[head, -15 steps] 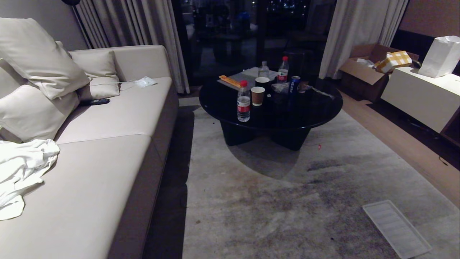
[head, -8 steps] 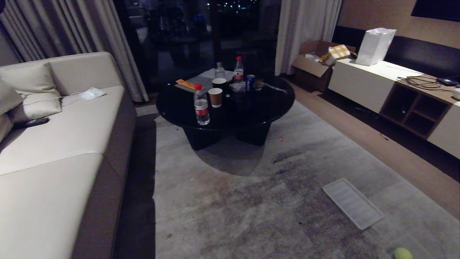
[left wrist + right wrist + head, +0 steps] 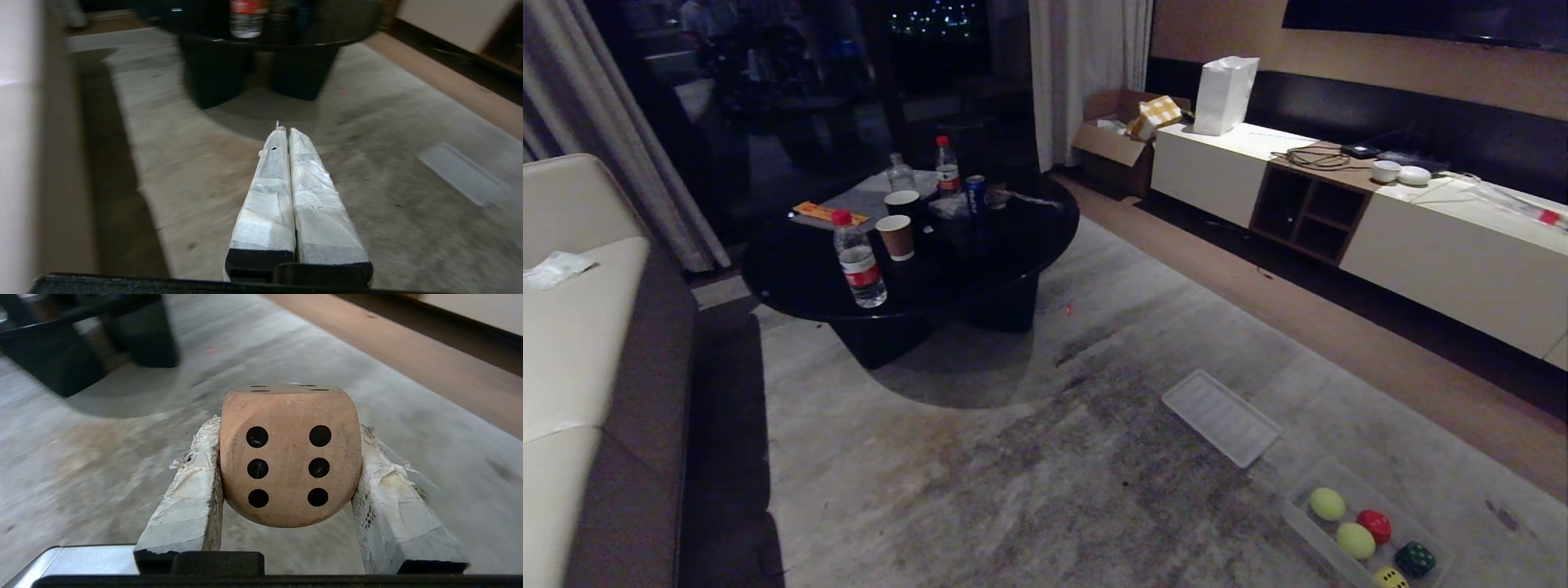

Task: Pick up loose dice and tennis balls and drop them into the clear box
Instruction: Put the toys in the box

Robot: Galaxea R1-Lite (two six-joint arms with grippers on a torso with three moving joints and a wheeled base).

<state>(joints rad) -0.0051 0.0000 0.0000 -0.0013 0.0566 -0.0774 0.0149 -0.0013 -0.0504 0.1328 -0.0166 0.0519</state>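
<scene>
While the left claw (image 3: 288, 134) is closed empty, the right claw (image 3: 288, 428) clamps the wooden die (image 3: 291, 455).

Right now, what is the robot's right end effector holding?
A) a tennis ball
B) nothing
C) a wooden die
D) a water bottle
C: in the right wrist view the right end effector is clamped on a wooden die, its six-pip face toward the camera.
</scene>
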